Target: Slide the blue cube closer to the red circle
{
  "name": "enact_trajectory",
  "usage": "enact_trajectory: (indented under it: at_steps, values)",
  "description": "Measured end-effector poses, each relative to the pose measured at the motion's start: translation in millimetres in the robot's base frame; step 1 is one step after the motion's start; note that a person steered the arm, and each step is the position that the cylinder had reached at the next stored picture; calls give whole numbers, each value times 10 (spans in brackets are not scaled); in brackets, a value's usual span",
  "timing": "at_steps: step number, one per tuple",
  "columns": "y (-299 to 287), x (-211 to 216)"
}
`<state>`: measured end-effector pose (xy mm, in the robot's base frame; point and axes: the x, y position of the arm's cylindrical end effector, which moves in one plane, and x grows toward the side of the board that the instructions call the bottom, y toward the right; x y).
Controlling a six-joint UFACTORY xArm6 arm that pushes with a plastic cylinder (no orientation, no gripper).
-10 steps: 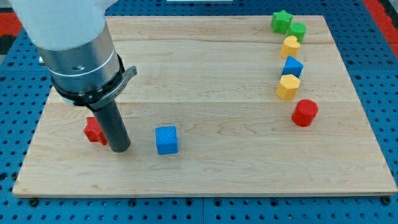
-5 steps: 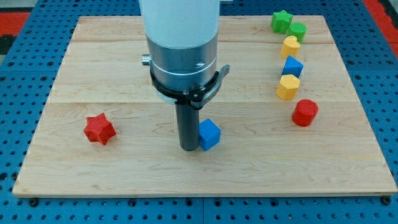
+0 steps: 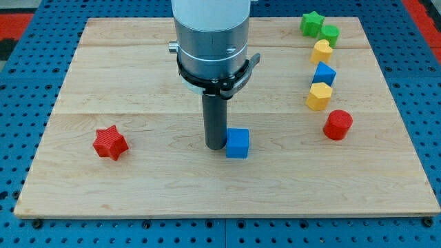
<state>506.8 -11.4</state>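
The blue cube [image 3: 237,143] lies on the wooden board [image 3: 138,186], a little below the middle. My tip [image 3: 215,146] stands right against the cube's left side, touching it. The red circle, a short red cylinder [image 3: 337,125], stands at the view's right, well to the right of the cube and slightly higher in the view.
A red star [image 3: 109,143] lies at the view's left. Up the right side runs a column of blocks: a yellow block [image 3: 318,96], a blue triangle block, another yellow block [image 3: 322,51], a green block [image 3: 330,34] and a green star [image 3: 311,23].
My tip has swept from beside the red star to the right, pushing the blue cube rightward along the board. The other blocks have not moved.
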Motion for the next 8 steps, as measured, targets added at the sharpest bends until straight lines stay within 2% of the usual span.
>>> enact_trajectory:
  at_steps: [4, 6, 8]
  values:
    - [400, 0]
    - [629, 179]
    - [643, 192]
